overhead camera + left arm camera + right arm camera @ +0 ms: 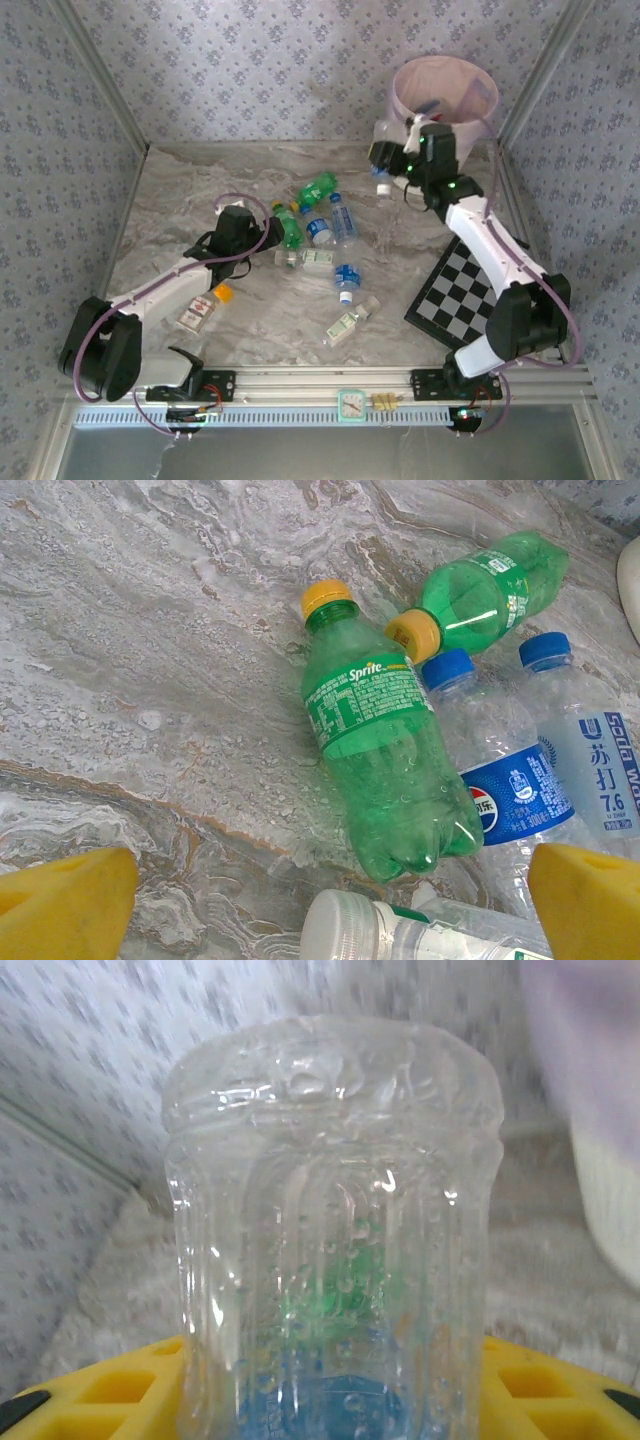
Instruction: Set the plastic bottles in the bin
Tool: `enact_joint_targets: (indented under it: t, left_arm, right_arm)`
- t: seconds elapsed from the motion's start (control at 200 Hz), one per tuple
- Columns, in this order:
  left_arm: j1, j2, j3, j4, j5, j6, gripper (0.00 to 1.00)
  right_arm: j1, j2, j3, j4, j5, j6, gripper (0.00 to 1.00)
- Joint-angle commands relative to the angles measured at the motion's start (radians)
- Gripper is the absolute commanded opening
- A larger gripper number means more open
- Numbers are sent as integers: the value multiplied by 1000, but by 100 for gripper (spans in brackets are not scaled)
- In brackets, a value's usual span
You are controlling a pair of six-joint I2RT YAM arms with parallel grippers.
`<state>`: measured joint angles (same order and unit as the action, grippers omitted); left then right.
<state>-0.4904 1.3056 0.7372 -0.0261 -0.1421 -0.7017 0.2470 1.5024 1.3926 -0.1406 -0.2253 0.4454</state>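
Right wrist view: right gripper (388, 168) clamps clear bottle (330, 1230), droplets inside. Left wrist view: left gripper (325, 895) spread wide near green bottle (385, 750). Marbled table (190, 190); patterned walls (250, 70).

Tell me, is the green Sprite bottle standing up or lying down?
Lying down: the Sprite bottle rests lengthwise on the table, yellow cap on.

On the marble table (150, 630) lies a green Sprite bottle (385, 750). A second green bottle (485, 585) has its yellow cap on. Right of them lie a clear Pepsi bottle (505, 790) and a blue-labelled bottle (595, 755). The left gripper (327, 900) stands wide open, empty.
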Motion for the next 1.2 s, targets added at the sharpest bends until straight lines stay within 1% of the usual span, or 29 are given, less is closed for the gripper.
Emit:
enact_joint_targets:
  t: [0.0,0.075,0.225,0.35,0.5,0.585,0.7,0.895,1.049,1.194]
  left_arm:
    - [7,3,19,9,13,-16,100]
    - [8,-2,14,9,9,-19,100]
    - [7,-8,6,9,7,-23,100]
    - [7,-15,2,9,4,-23,100]
    - [9,-32,-12,10,0,-23,100]
    - [9,-43,-20,8,-2,-22,100]
    - [10,-54,-33,6,-6,-24,100]
    - [15,-75,-44,-1,-11,-24,100]
    - [19,-86,-47,-10,-14,-19,100]
    - [23,-89,-48,-14,-16,-17,100]
  right_arm:
    - [-71,-18,118,-21,-71,-13,50]
    - [-107,1,188,-4,-83,-17,50]
    - [-165,66,339,7,-45,-24,49]
    - [-202,140,440,26,30,-19,49]
    - [-236,264,547,50,109,1,49]
    - [-254,363,658,3,119,24,48]
    - [-268,501,821,-89,97,55,48]
    - [-282,699,1048,-249,83,103,47]
    - [-285,753,1069,-273,69,116,47]
    - [-287,764,1067,-291,75,109,51]
